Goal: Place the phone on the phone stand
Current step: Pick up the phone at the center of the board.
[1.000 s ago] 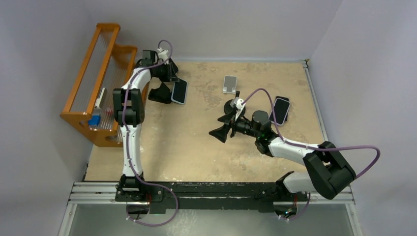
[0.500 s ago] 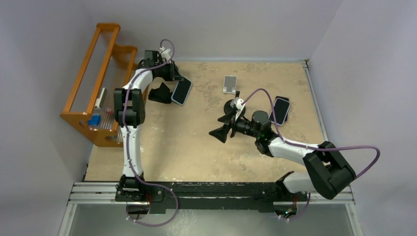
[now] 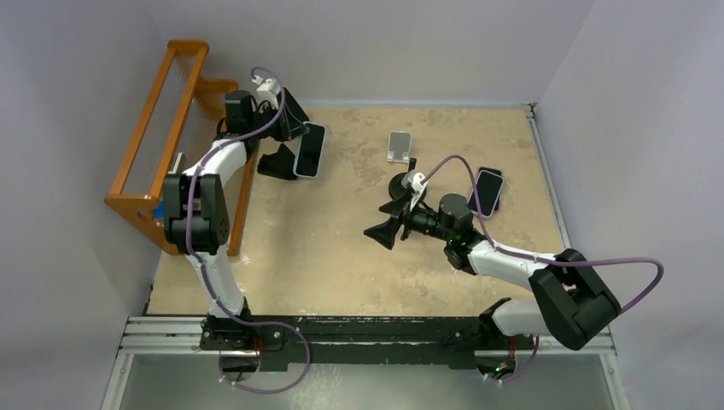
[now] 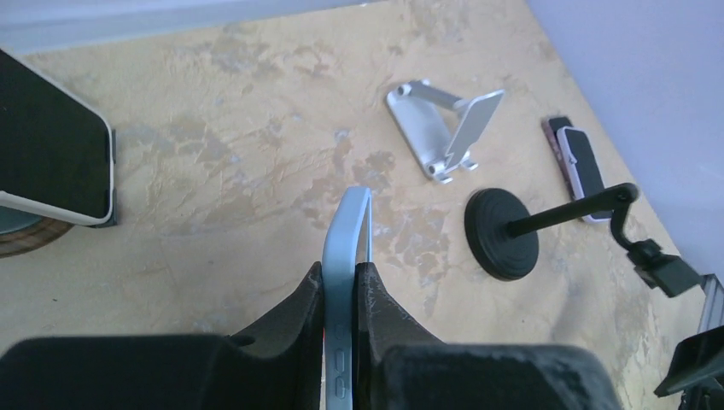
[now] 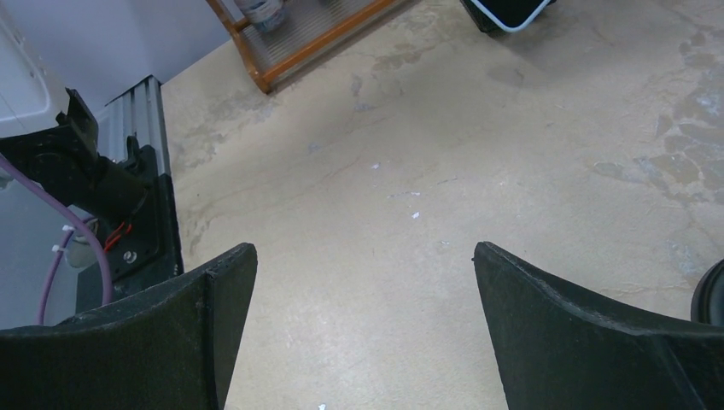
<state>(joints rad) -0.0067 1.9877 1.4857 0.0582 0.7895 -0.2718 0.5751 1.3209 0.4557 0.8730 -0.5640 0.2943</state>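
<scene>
The top camera looks down on the whole table (image 3: 341,256) from above the arm bases; the wrist cameras sit low and close — the left shares the silver stand (image 4: 418,128) with it, the right the orange rack (image 3: 154,128).

- blue-cased phone (image 4: 348,226), just below the silver stand (image 4: 444,128) in the left wrist view: edge-on, screen unseen, lower end buried in the left gripper (image 4: 341,273).
- second phone (image 4: 51,149), far left of the stand: cut by the frame edge; its support mostly out of frame.
- two phones (image 4: 582,166), right of the stand: overlapping, lower one largely covered.
- rack (image 3: 141,213), far left of the stand in the top view: contents too small to identify.
</scene>
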